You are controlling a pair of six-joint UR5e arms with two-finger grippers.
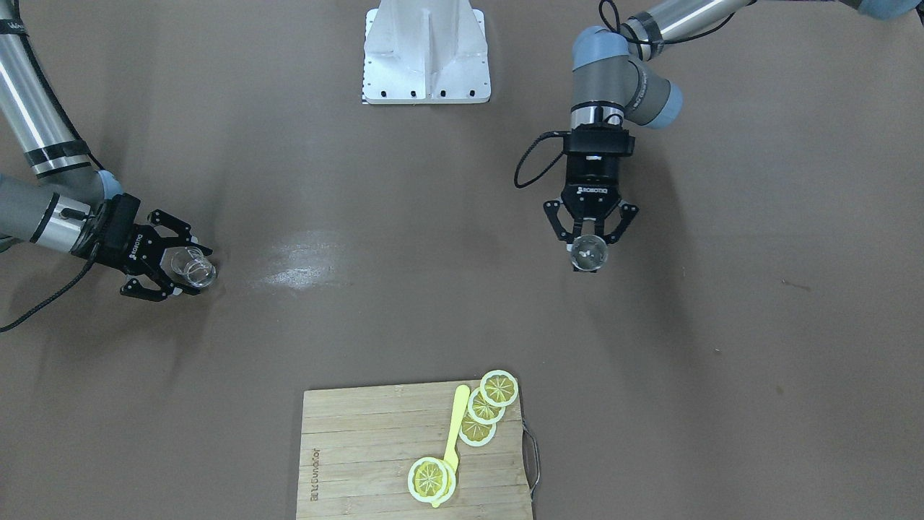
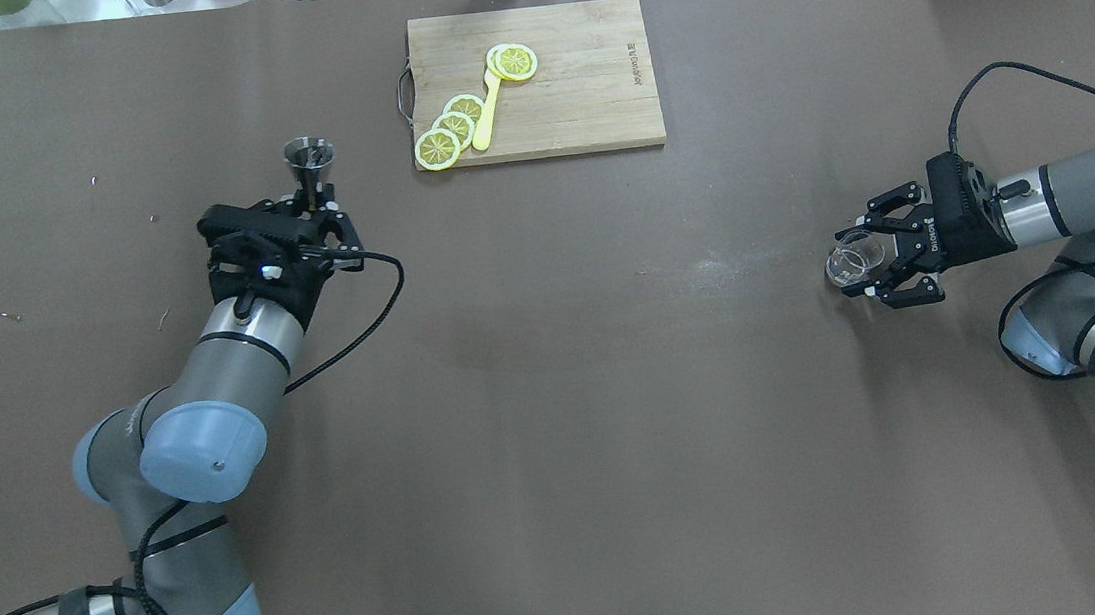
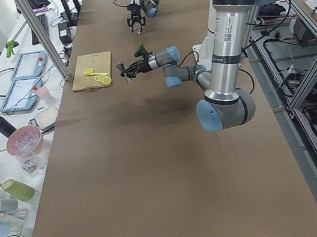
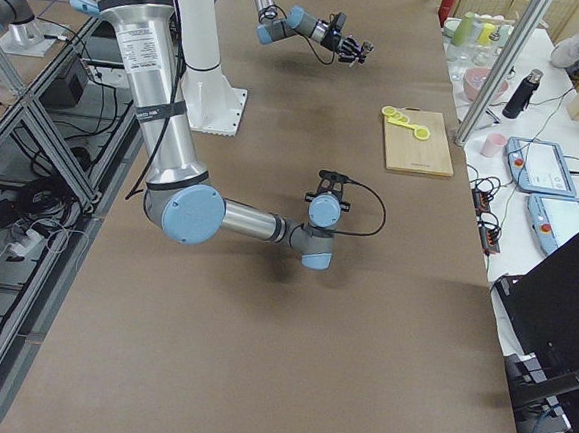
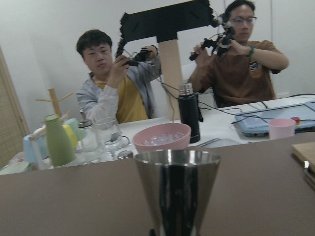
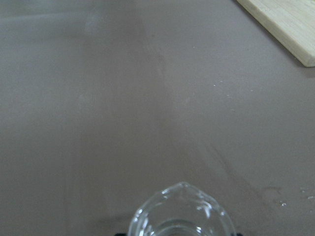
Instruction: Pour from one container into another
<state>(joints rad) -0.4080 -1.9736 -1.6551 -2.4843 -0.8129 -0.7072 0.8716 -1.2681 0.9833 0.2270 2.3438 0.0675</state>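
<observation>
Overhead view: left pincer [image 1: 590, 244] clamped on the upright steel jigger [image 2: 309, 158], at 10 o'clock on the tabletop [image 2: 556, 397]. Right pincer [image 2: 863, 263] closing around the clear glass cup [image 1: 193, 265], at 3 o'clock. Cutting board [image 2: 577, 94] with lemon slices [image 2: 450, 131], at 12 o'clock.

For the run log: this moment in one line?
left gripper: shut on jigger | right gripper: closing on glass cup | containers apart | pour: not started
</observation>
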